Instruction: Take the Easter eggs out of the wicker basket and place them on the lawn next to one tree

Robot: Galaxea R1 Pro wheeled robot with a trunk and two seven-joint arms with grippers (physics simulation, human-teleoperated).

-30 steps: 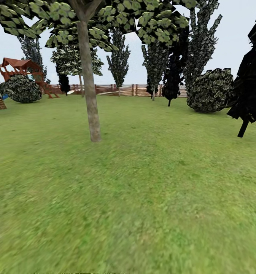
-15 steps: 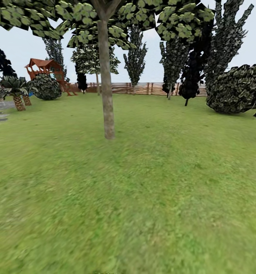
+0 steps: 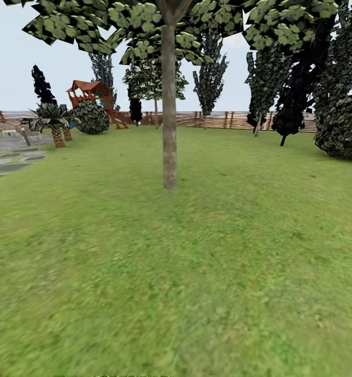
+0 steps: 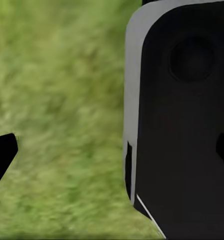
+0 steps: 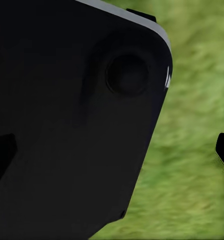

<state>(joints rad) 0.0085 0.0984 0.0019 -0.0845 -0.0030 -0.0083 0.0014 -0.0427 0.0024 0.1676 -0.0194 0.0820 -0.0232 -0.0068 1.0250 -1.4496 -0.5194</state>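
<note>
Grey-trunked tree stands ahead on open lawn, seemingly mid-search; both grippers' fingers are spread

Left gripper pointed down, black fingertips wide apart at opposite edges of the wrist view, nothing between them, dark rounded body panel alongside. Right gripper likewise spread and bare, beside a similar black panel.

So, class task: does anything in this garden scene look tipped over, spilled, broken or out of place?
Nothing stands out. The tree stands upright on the lawn, the fence runs unbroken at the back, and the playhouse is upright.
</note>
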